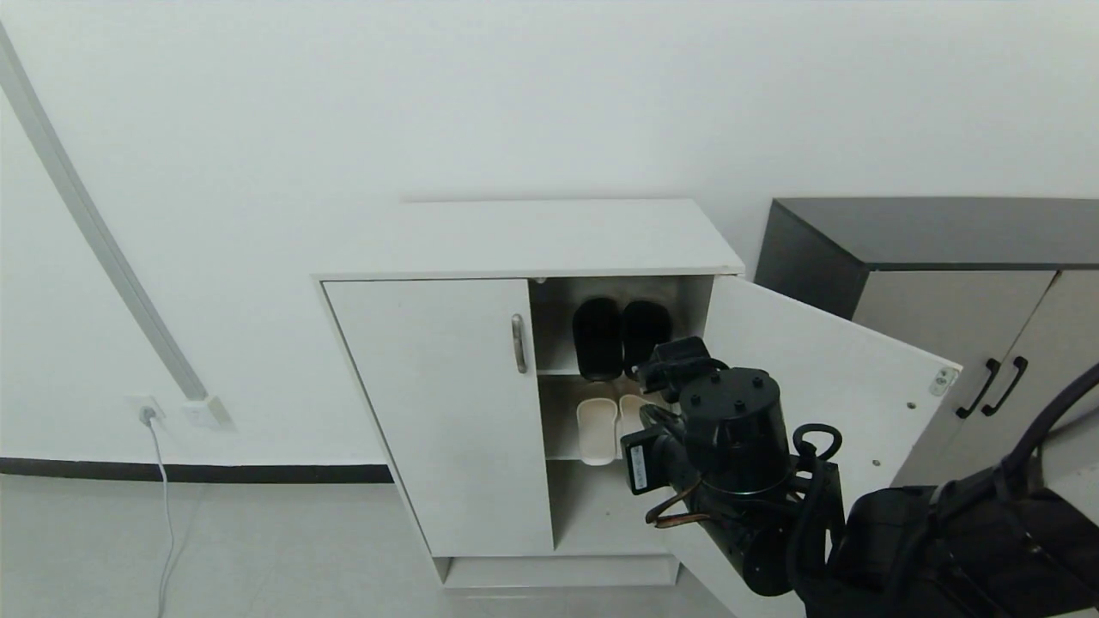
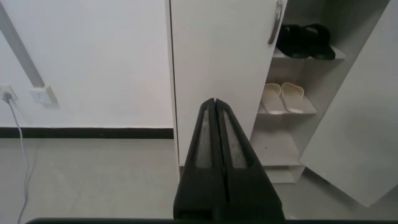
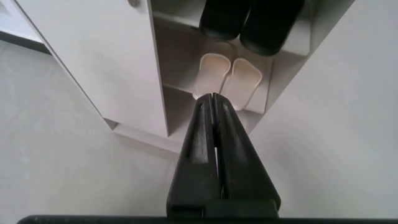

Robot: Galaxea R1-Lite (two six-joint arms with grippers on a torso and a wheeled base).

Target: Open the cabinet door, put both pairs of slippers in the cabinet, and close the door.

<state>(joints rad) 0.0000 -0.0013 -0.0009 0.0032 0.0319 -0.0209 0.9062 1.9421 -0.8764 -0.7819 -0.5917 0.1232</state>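
1. Grey floor (image 1: 215,549) lies nearest me and runs up to a black skirting strip (image 1: 189,470) at the foot of the wall
2. My left gripper (image 2: 214,102) hangs above that floor with its fingers pressed together on nothing, facing the cabinet's closed left door (image 1: 438,412)
3. My right gripper (image 3: 212,96) is likewise closed on nothing. It sits just in front of the open bay, tip towards the shelves
4. Beyond it stands the white cabinet (image 1: 549,240), with its right door (image 1: 824,378) swung wide out to my right. A metal handle (image 1: 518,343) sits at the left door's inner edge
5. Inside the cabinet, the black slippers (image 1: 620,336) lie side by side on the top shelf and the cream slippers (image 1: 598,429) on the shelf just below, so both pairs are in
6. Farthest back is the white wall (image 1: 343,103), with a socket (image 1: 148,412) and its hanging cable on my left and a dark cabinet (image 1: 944,257) on my right
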